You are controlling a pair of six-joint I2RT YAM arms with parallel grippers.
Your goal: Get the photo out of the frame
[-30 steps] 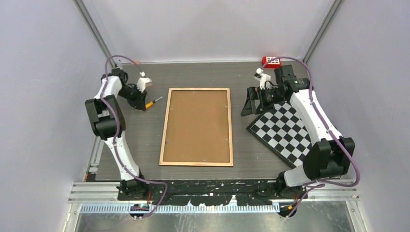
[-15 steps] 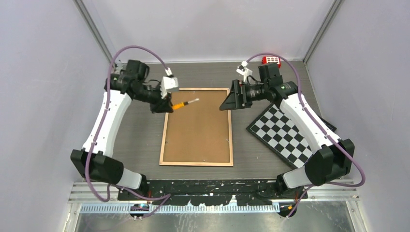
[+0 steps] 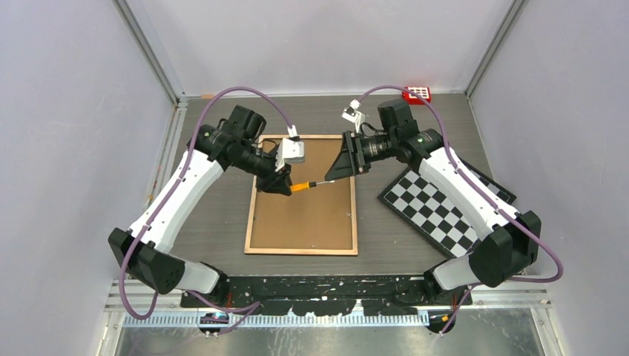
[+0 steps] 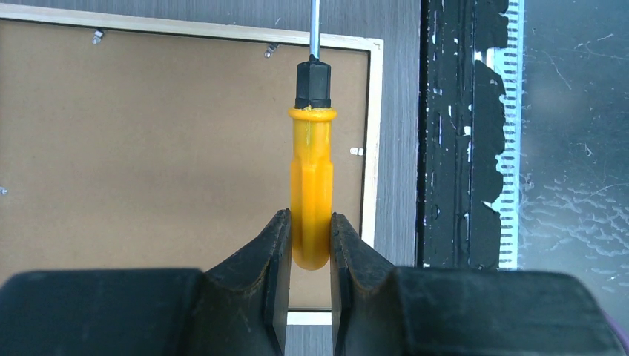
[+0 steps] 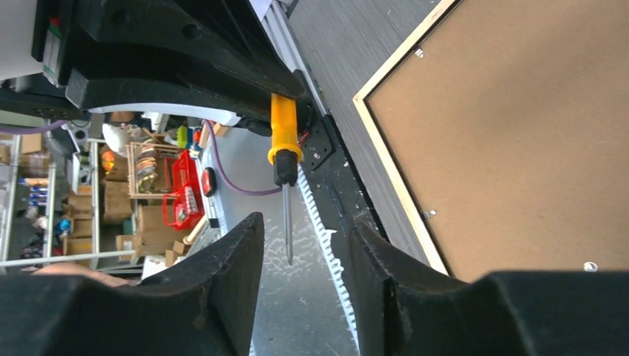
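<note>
The frame (image 3: 303,219) is found lying flat at the middle of the desk (image 3: 215,215), back side up, so that brown board with a pale wood rim is presented. The photo itself is not visible from this side. Small metal tabs (image 4: 271,50) are noted along the inner edge of the rim. The left end effector (image 4: 310,221) is clamped narrowly on the butt of a screwdriver (image 4: 311,170) with a yellow-orange handle and black collar; the tool is held above the upper half of the board, its shaft directed across toward the right arm. The right end effector (image 5: 304,222) is observed with its jaws apart and nothing gripped. It is positioned over the upper right part of the frame, facing the screwdriver. In the right wrist view the tip of the shaft is seen at the mouth of the gap between the two fingers (image 5: 237,252), with no contact on either side. A black-and-white checkerboard (image 3: 438,204) is recorded on the desk just beside the frame's right edge, and a small red item (image 3: 417,93) at the far right corner.
</note>
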